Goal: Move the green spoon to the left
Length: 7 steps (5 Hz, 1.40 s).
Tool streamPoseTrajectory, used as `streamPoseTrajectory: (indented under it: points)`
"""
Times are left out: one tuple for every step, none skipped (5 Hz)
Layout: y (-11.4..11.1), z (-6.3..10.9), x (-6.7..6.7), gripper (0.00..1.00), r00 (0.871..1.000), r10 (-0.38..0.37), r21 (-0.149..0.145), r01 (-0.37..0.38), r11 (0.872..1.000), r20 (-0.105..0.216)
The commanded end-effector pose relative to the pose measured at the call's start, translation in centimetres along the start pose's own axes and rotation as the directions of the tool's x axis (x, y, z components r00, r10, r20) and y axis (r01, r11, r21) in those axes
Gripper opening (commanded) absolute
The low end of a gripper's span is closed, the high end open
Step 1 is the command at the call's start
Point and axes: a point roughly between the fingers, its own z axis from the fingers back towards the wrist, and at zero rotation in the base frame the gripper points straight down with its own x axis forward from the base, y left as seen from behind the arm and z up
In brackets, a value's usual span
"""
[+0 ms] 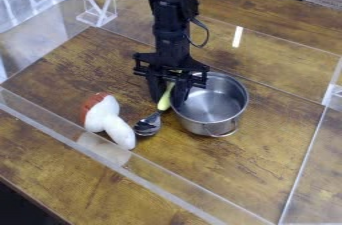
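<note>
gripper [166, 77] | jaws straddling green spoon [156, 109] handle, can't tell if clamped | risk: spoon bowl nudges white toy [107, 122], or steel pot [210, 106] gets dragged along

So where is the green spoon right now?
The green spoon lies on the wooden table near the middle of the camera view, between the white toy on its left and the steel pot on its right, under the gripper.

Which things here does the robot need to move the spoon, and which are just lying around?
For the job:
green spoon
gripper, jaws around the spoon's handle

Just lying about:
steel pot, right beside the spoon
white toy with a red cap
clear stand at the back
</note>
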Motion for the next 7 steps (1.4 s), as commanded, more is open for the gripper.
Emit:
streamPoseTrajectory:
  points:
    - [1.1,3.4,1.1,0.0,0.997,0.006,-0.008,-0.006,1.0,0.08]
    - [1.5,3.8,1.3,0.0,0.997,0.005,-0.01,-0.004,1.0,0.083]
    - [1.1,3.8,2.0,0.0,0.996,-0.036,-0.014,0.037,0.999,0.084]
    - [0.6,3.7,2.5,0.0,0.993,-0.077,-0.019,0.079,0.997,0.084]
    - [0.4,5.0,3.0,0.0,0.995,-0.056,-0.026,0.058,0.998,0.084]
    - [0.3,6.6,3.4,0.0,0.996,-0.032,-0.035,0.035,0.999,0.088]
    - [-0.3,6.0,3.1,0.0,0.996,-0.019,-0.042,0.023,0.999,0.091]
